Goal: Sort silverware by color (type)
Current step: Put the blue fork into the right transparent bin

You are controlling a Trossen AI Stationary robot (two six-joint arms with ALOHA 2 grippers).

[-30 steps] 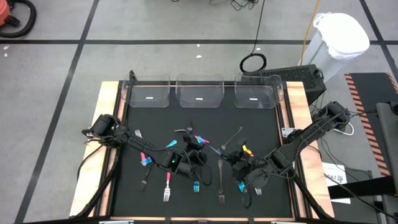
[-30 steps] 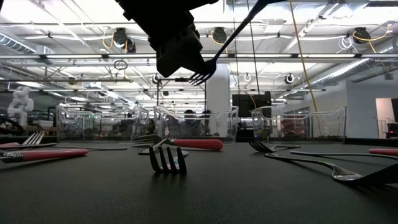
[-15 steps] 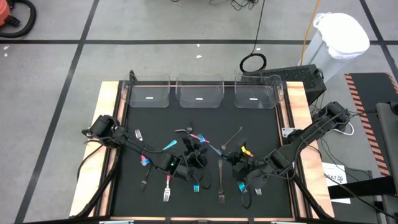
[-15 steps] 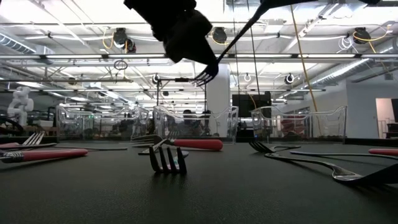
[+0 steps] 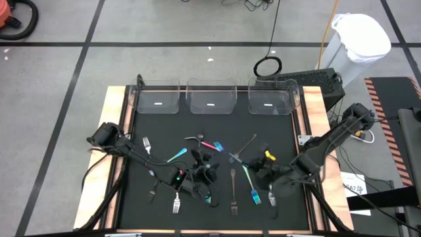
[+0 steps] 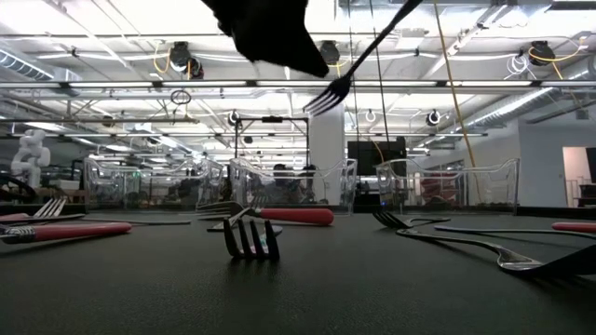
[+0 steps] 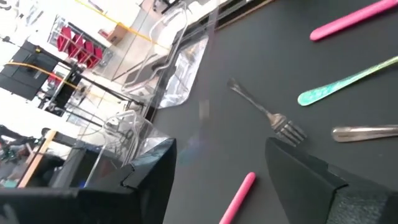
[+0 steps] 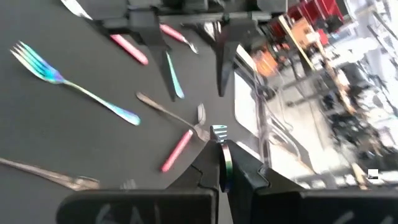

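Three clear bins (image 5: 210, 100) line the far edge of the black tabletop (image 5: 283, 131), and the silverware (image 5: 233, 191), with pink, teal and dark handles, lies scattered over its middle and near half. The left gripper (image 5: 205, 172) sits among the central pieces with fingers (image 7: 323, 180) spread and empty. The right gripper (image 5: 263, 172), toward the right edge, pinches a thin iridescent utensil (image 8: 224, 163) seen edge-on, its type unclear.

Pink-handled, teal and silver forks are being left scattered flat across the black mat's middle.
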